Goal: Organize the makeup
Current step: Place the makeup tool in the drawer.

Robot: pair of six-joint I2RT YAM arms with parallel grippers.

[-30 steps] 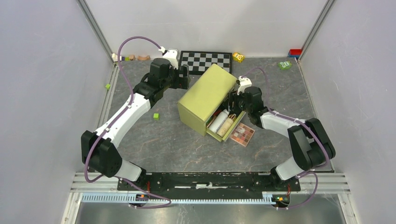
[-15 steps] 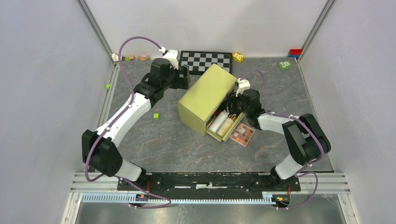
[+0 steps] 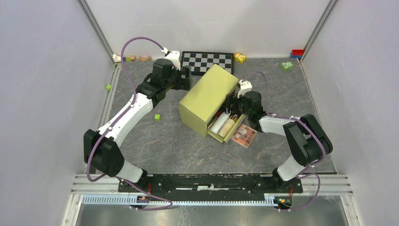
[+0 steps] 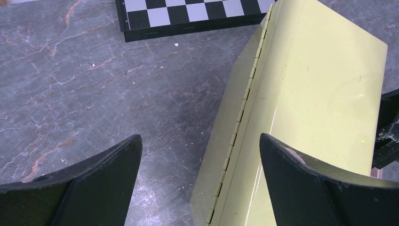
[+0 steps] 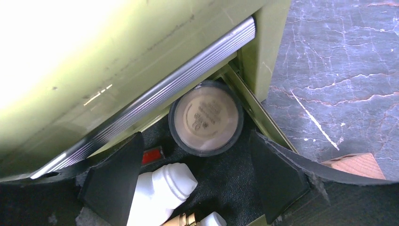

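Two robot arms work at an olive-green case [image 3: 207, 94] at the centre of the table [image 3: 155, 146], its lid tipped up toward 10 o'clock to expose a black-lined tray [image 5: 230, 179] on the 4 o'clock side. The round peach compact [image 5: 206, 117] lies flat in the tray's far corner, at about 2 o'clock of the tray, tucked under the lid's ribbed metal edge. The right gripper [image 5: 195, 139] hangs over it with its fingers spread wide, one on each side and lining showing between, so the compact is judged to be resting in its slot rather than gripped. Beside it, toward 7 o'clock, the white bottle [image 5: 162, 188] and the beige gold-capped bottle [image 3: 228, 126] lie side by side along the tray, apparently packed lengthwise to leave the corner free. The square eyeshadow palette [image 3: 243, 135] sits on the table just beside the tray's front edge at 5 o'clock, not yet stowed. The right arm folds back sharply at the elbow and reaches in from 3 o'clock with its wrist pitched down. The left arm stretches long from 7 o'clock, and the left gripper [image 4: 200, 139] hovers behind the lid's hinge, fingers fully apart and holding nothing, seemingly placed to steady the case. A chequered board [image 3: 207, 62] lies at 12 o'clock.
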